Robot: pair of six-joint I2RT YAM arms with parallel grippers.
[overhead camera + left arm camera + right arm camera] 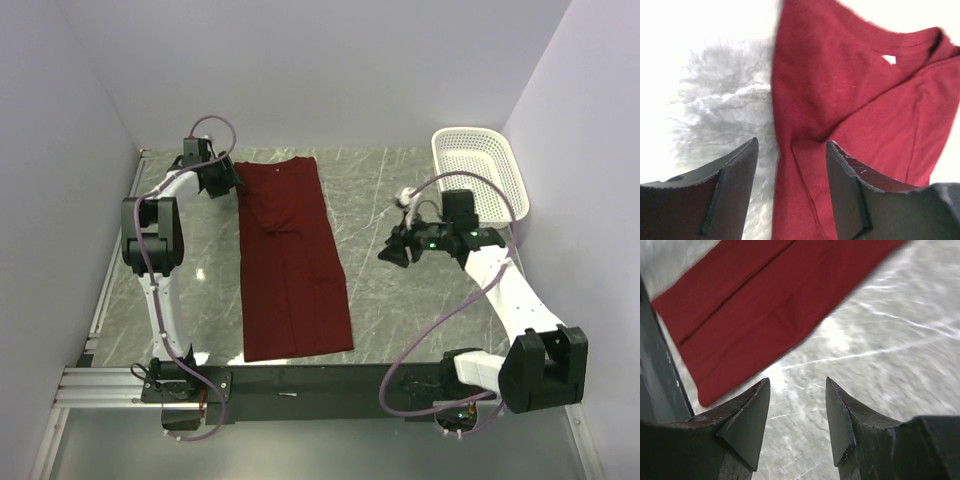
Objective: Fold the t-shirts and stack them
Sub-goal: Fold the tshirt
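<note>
Left gripper (791, 145), spread, at collar end

Maroon t-shirt (292, 262) is lying on the table (400, 300), long axis running 12 to 6 o'clock; left gripper is hovering nearest at 11, right gripper (797, 382), also spread, hanging at 3 o'clock

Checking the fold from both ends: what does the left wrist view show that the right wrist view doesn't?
Left wrist only: the collar and small white neck label of the folded maroon cotton t-shirt, with the open left gripper over its edge. Right wrist only: the shirt's plain squared end, with the open right gripper above bare grey marble table. Both: the shirt lying on that table, held by neither gripper.
</note>
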